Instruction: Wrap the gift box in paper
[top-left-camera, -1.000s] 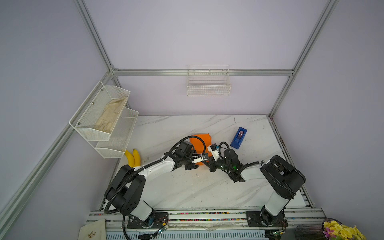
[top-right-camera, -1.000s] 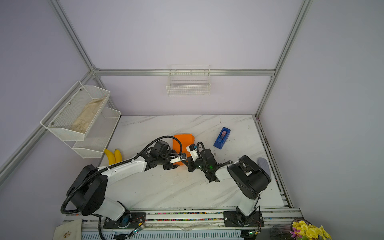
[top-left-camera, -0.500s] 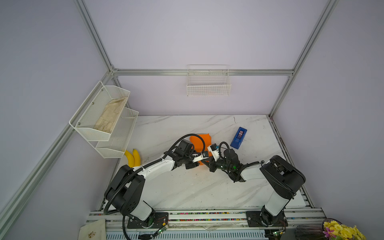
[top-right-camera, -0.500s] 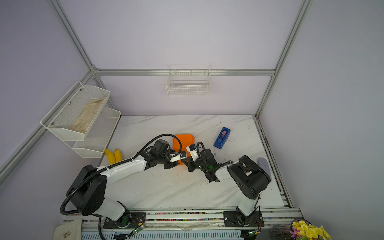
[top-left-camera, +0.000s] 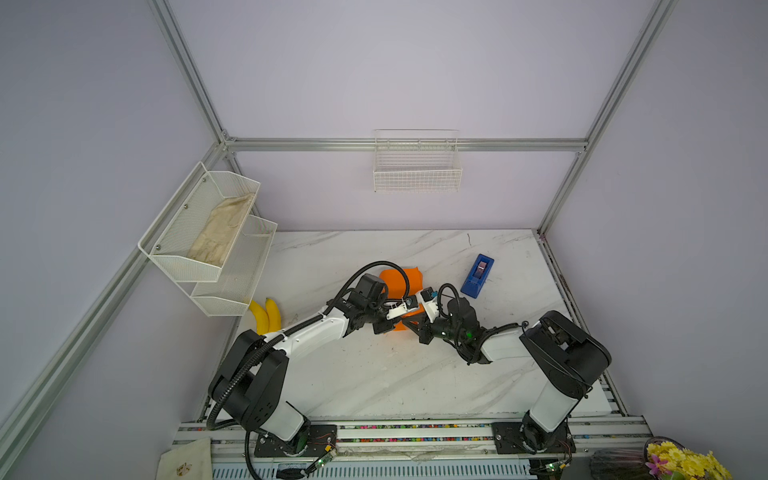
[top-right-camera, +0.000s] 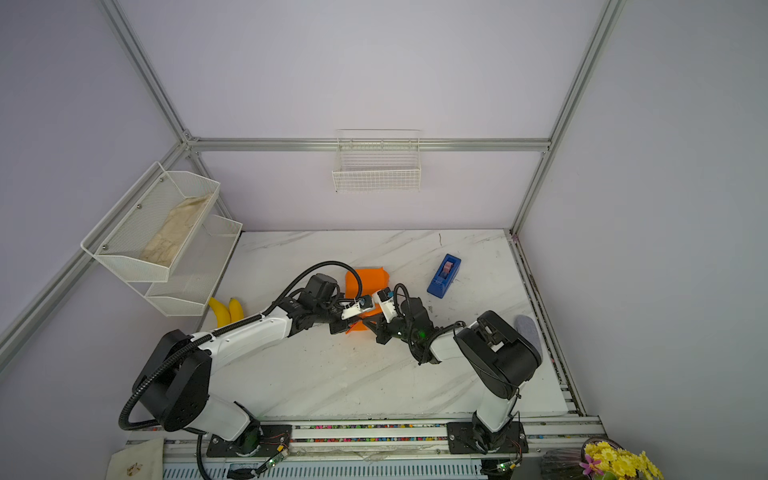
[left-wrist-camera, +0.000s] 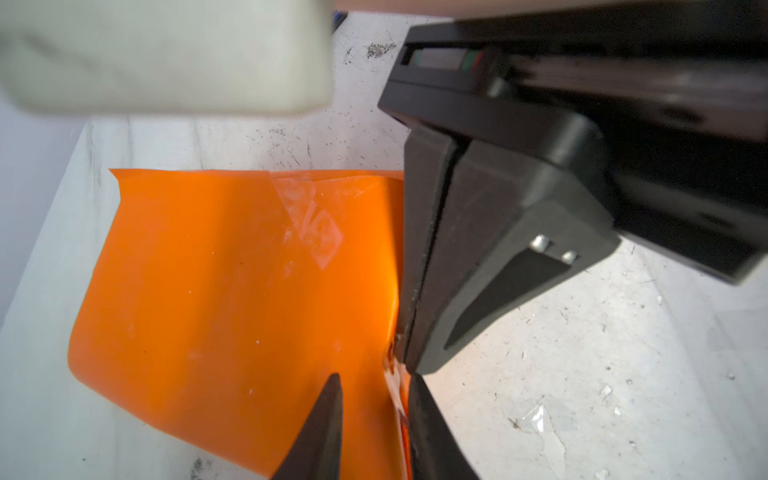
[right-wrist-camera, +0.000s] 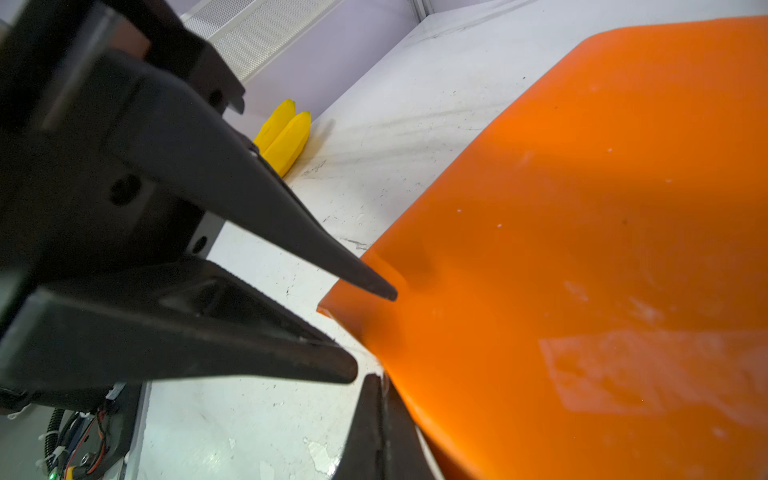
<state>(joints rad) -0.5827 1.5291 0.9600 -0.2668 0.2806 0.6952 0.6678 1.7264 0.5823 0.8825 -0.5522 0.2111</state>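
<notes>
paper (top-left-camera: 395, 282) (top-right-camera: 368, 280): orange, folded over into a loose bundle mid-bench, somewhat nearer the back edge than the front.
tape patch (left-wrist-camera: 311, 224): a clear piece stuck on the paper's upper face.
box: hidden in every view; whether it sits inside the bundle I cannot tell.
left hand (right-wrist-camera: 372, 332): closing, its two fingers (right-wrist-camera: 291, 232) apart and straddling the bundle's near corner. One tip rests on top of the paper, the other beside and below the edge.
right hand (left-wrist-camera: 411, 357): clenched, its fingers pressed flat together on the paper's near edge, just beside the left hand's tips.
arms: both reach in from the front edge and meet at the bundle's front side.
dispenser (top-left-camera: 477, 276): blue, toward the right back corner, apart from the paper.
bananas (top-left-camera: 264, 316): two, at the left edge.
bench (top-left-camera: 374, 374): white, marble-veined, scuffed.
</notes>
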